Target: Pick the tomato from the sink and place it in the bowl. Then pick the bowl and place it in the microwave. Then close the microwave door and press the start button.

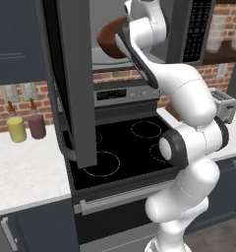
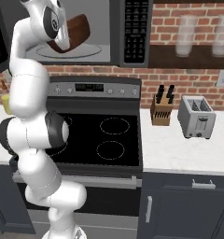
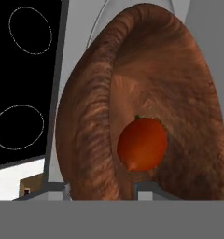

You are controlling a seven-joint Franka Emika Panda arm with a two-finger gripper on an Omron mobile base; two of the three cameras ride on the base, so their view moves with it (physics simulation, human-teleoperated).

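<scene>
**Inside the microwave mouth: bowl held on its rim, tomato within**

Up close, the hand view gives what the base cameras cannot: the tomato [image 3: 142,144] lies inside the bowl [image 3: 93,126], low against the inner wall, its dark stem spot at the top; the gripper [image 3: 101,187] has one fingertip outside the bowl's wall and the other inside, so the jaws are clamped on the rim; the stove's black top with its ring marks shows at the left of that view.

From the left base view the bowl [image 1: 109,38] appears only as a brown curve behind the wrist, tilted, inside the microwave [image 1: 198,29] opening; the microwave door [image 1: 73,83] stands swung wide open toward the camera, its bar handle low; two jars, one yellow [image 1: 16,129] and one maroon [image 1: 37,126], stand on the counter to the left.

From the right base view the bowl [image 2: 79,29] hangs tilted just above the grey turntable plate [image 2: 83,52]; whether it touches the plate I cannot tell; a knife block [image 2: 161,111] and a toaster [image 2: 197,116] stand on the right counter.

The arm rises from the base, folds at the elbow over the stove [image 2: 109,135], and reaches up and forward, wrist at the cavity's mouth.
</scene>
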